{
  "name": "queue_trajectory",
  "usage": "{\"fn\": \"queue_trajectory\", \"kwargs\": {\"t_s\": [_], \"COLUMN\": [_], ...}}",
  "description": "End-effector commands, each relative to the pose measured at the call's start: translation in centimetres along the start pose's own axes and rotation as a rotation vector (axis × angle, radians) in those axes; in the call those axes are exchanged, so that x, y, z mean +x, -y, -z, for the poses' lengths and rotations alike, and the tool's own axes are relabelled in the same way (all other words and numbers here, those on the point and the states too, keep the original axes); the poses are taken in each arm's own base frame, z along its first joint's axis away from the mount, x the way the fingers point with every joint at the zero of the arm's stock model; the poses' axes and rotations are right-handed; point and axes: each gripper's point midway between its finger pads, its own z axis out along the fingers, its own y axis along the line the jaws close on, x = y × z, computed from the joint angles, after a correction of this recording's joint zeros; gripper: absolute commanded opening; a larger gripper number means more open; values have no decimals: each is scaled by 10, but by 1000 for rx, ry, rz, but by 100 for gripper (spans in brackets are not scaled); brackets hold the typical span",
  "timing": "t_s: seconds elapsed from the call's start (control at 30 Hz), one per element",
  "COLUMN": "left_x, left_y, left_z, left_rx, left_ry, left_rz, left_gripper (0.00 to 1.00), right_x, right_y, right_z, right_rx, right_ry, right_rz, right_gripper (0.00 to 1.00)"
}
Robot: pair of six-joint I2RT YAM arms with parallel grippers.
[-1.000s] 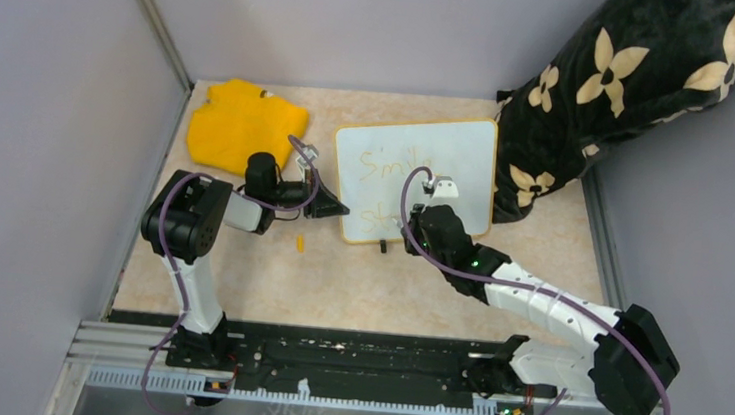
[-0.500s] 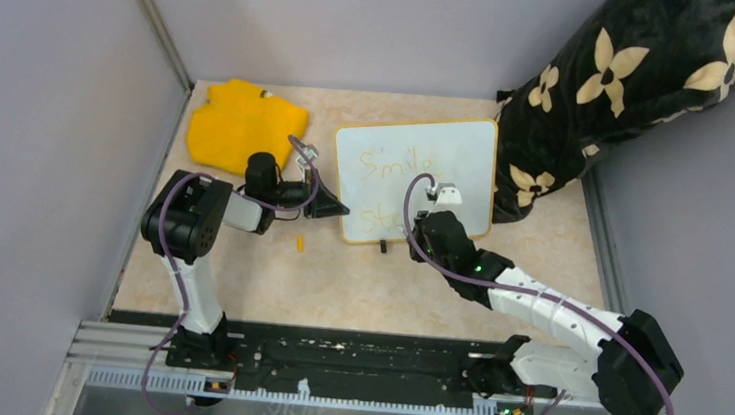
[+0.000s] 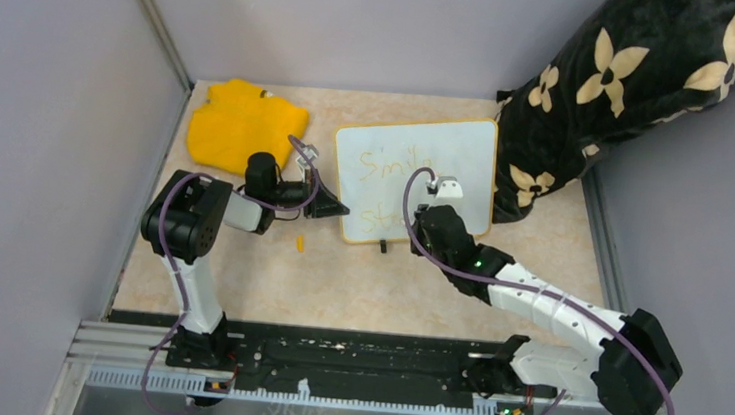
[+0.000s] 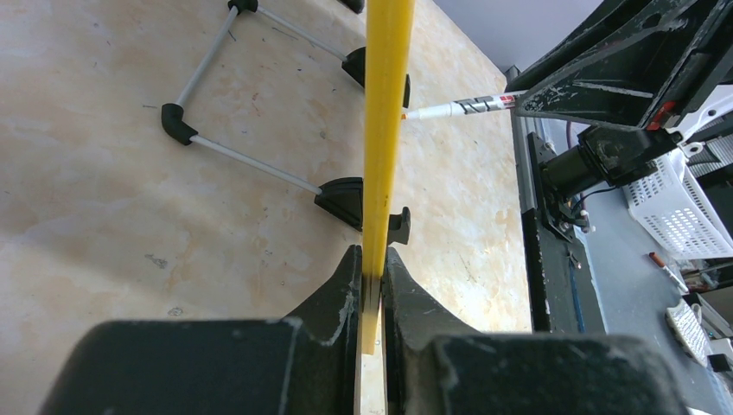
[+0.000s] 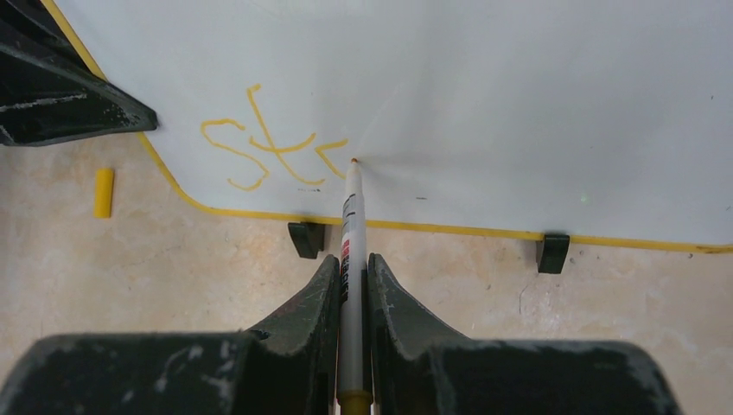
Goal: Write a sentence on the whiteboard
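The whiteboard (image 3: 464,151) stands tilted on the table, its yellow rim edge-on (image 4: 385,130) in the left wrist view. My left gripper (image 3: 336,208) (image 4: 372,264) is shut on the board's left edge. The sentence shows as yellow-orange "Smile" (image 3: 390,162) on top and "St" plus a started letter (image 5: 272,151) below. My right gripper (image 5: 351,268) is shut on a white marker (image 5: 350,220), whose tip touches the board just right of that last stroke. In the top view the right wrist (image 3: 435,218) covers the lower line's end.
A yellow cloth (image 3: 245,122) lies at the back left. A black floral pillow (image 3: 625,85) leans at the back right, against the board's right edge. A small yellow cap (image 3: 299,244) (image 5: 103,192) lies on the table left of the board's black clip feet (image 5: 304,238).
The right wrist has shifted slightly over the lower line with the marker on the board. The left gripper and the board have not moved.
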Motion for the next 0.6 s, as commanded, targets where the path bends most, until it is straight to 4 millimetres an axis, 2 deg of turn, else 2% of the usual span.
{"fn": "queue_trajectory", "kwargs": {"t_s": [0.0,0.4,0.57], "left_x": [9,9,10], "left_y": [-7,-7,-7], "left_z": [-2,-2,-2], "left_rx": [-34,-32,-34], "left_ry": [-19,-19,-19], "left_rz": [53,52,53], "left_gripper": [0,0,0], "right_x": [-38,-47,-43], "right_y": [-4,-10,-8], "right_z": [-2,-3,-2], "right_rx": [24,11,14], "right_ry": [96,115,106], "right_rz": [-9,-8,-6], "right_gripper": [0,0,0]}}
